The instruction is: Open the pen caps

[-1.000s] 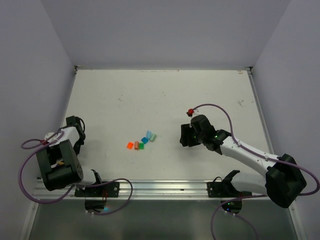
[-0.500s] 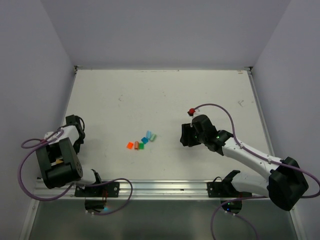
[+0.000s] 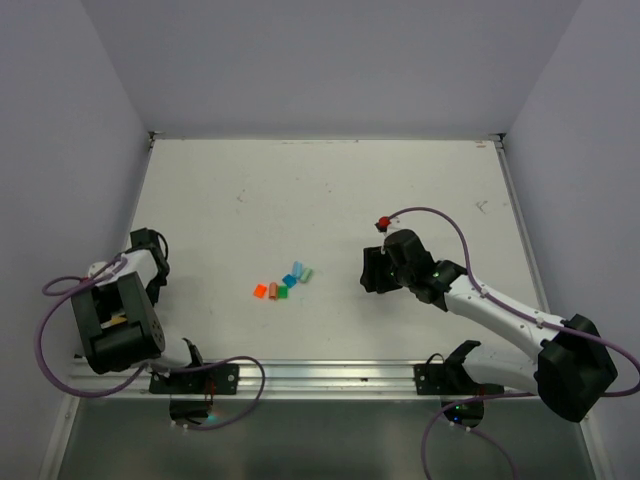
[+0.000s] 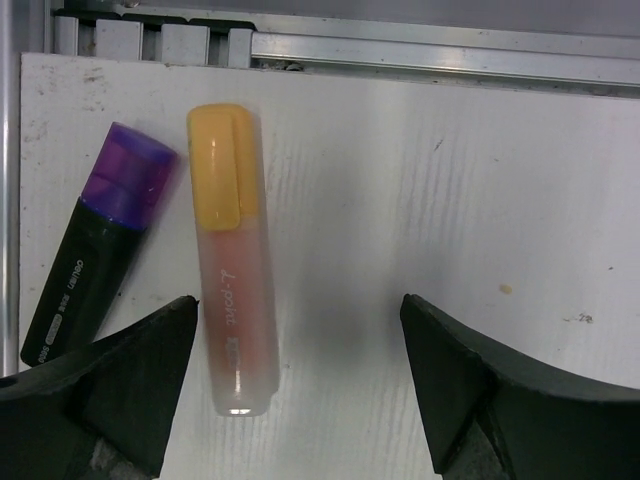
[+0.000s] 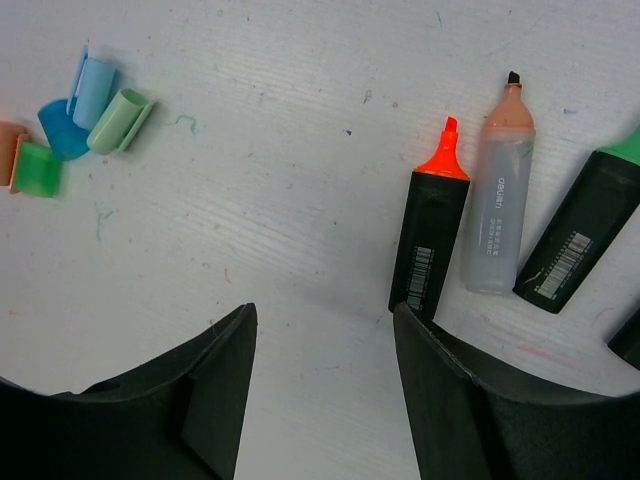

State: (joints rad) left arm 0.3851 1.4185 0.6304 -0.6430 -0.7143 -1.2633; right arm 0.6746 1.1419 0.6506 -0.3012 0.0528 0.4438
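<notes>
Six pen caps lie loose in a tight little cluster mid-table, between the two arms. The right wrist view has most of them clearly. The light blue cap and mint cap sit side by side at the top, with the blue cap tucked against them. The green cap is just below, and an orange cap is clipped by the frame edge.

Well off to their right lie bare-tipped markers: an orange-tipped black marker, a pale marker just beside it, and a green-tipped black marker.

The right gripper hovers near them, jaws apart, nothing between. Over at the near left edge, the left gripper stands wide open above a pastel marker with its yellow cap on. Next to it lies a black marker wearing a purple cap. Whether the left finger touches that pastel body is hard to call from here.
</notes>
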